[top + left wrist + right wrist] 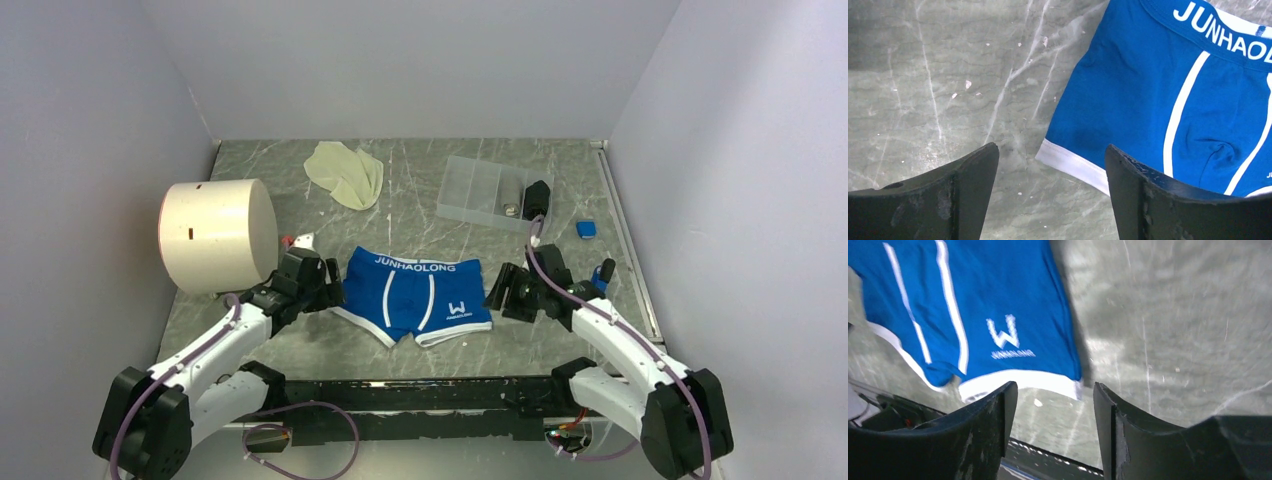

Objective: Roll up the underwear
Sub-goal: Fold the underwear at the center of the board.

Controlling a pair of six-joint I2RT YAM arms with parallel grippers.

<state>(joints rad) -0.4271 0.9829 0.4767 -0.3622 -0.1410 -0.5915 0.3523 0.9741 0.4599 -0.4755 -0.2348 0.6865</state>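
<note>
The grey marbled counter sat boxed in by pale walls on three sides. The blue underwear lay flat and unrolled at the near middle, while the cream cloth lay crumpled at the back, so by my reading no rolling had begun. The left jaws stood wide apart just beside the blue pair's left hem, and the right jaws stood apart near its right edge, both empty. Bare counter lay beyond the waistband. A white cylinder crowded the left, and a clear tray sat far right.
</note>
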